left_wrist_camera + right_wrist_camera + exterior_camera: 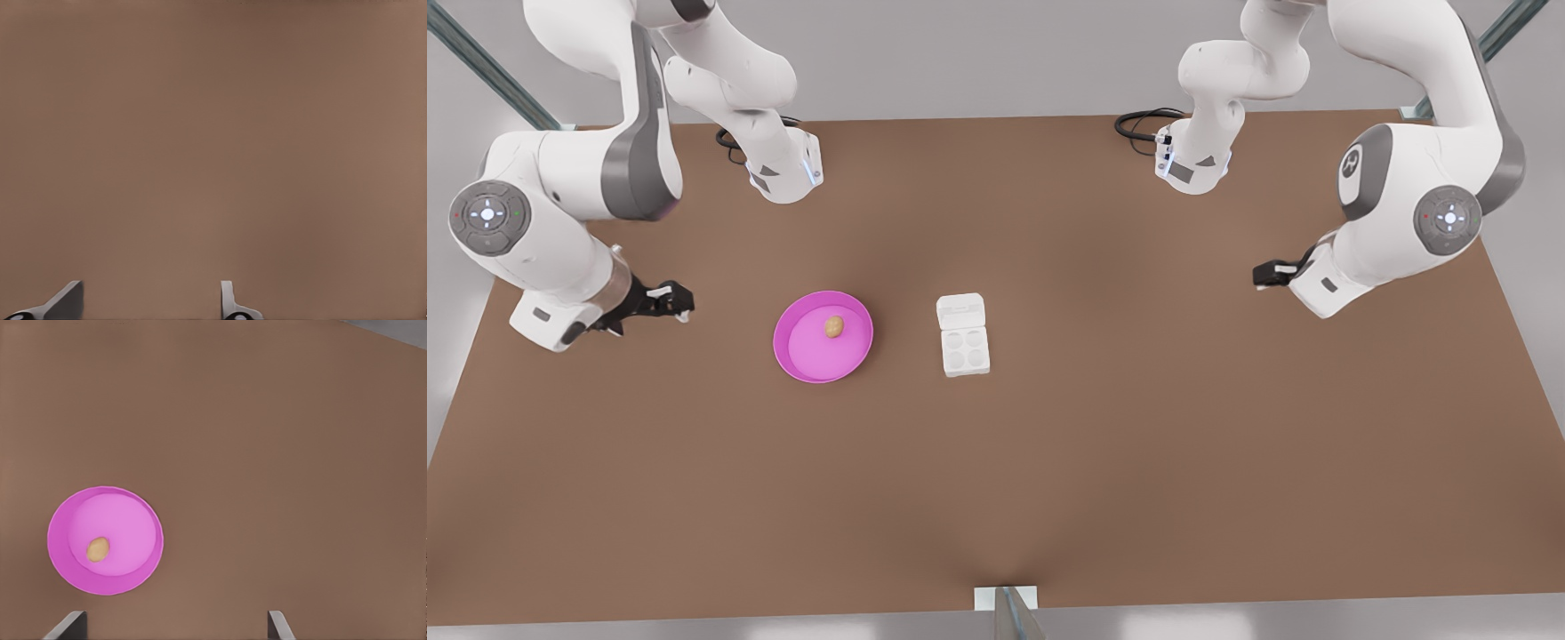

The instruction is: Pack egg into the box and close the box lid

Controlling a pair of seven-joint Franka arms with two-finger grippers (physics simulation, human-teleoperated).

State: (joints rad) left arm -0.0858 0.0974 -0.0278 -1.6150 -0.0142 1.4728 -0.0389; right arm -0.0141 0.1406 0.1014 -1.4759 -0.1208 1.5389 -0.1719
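Brown table (1049,462) seen from above. Near the middle, a round pink plate (800,356) with the tan egg (833,326) resting inside, slightly toward the far rim. Just beside the plate, toward the front view's right, the white box (966,348), four empty cups exposed, with the box lid (960,311) folded open and lying flat on the far side. Right gripper (679,300) at the front view's left, near the plate, fingers spread apart and empty, hovering over bare table. Left gripper (1261,274) at the front view's right, well apart from the box, fingers likewise parted, nothing held.
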